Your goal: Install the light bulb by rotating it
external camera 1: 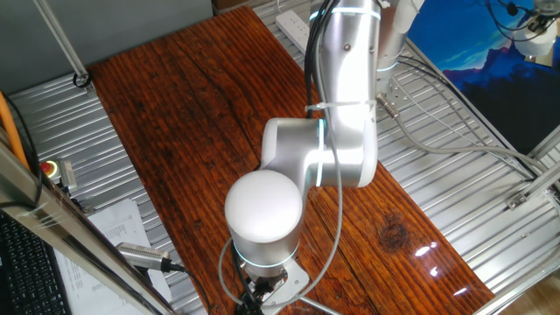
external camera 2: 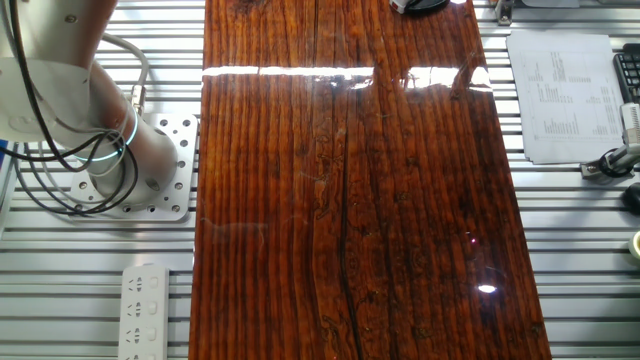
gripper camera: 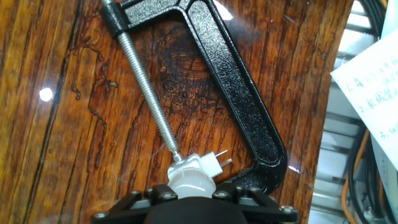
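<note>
Just beyond end effector (gripper camera: pixel 186 202): light bulb (gripper camera: pixel 189 182)

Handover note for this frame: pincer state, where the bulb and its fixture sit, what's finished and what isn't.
Pincer: at the bottom edge of the hand view, right over the light bulb; fingers visible, set about half open.
The bulb sits at a small white socket, which is pressed by the screw of a black C-clamp lying on the wooden table.
Done: arm positioned at the bulb.
Left: whether the bulb is fully seated is not visible; confirm grip, then rotate.
</note>
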### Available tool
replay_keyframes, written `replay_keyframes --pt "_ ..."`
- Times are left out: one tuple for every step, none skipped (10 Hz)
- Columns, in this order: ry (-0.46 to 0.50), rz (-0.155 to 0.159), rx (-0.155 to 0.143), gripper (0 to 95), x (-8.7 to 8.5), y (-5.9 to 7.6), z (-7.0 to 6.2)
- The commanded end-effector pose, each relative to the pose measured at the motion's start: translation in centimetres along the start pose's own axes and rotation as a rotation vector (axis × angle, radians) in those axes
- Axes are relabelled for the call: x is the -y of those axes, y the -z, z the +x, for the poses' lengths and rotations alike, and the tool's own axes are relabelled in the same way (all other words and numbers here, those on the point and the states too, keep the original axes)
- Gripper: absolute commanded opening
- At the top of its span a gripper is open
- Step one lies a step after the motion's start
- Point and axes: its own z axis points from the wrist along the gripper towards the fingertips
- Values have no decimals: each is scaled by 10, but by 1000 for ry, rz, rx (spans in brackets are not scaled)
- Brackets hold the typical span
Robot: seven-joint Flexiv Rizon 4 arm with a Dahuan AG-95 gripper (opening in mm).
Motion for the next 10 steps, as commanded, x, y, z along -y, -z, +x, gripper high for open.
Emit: replay_keyframes --pt "-11 0 -1 380 1 -1 0" --pt "-22 2 -1 380 1 -1 0" --pt "-51 5 -7 380 1 -1 0" --pt "-91 5 -8 380 1 -1 0" --pt "-133 5 -11 380 1 -1 0" --pt "-181 8 -12 190 1 -1 0" --pt "-199 10 -13 190 1 -1 0" --pt "-225 15 -14 190 1 -1 0" --pt "-270 18 -18 190 1 -2 1" --pt "-297 20 -15 190 2 -3 1"
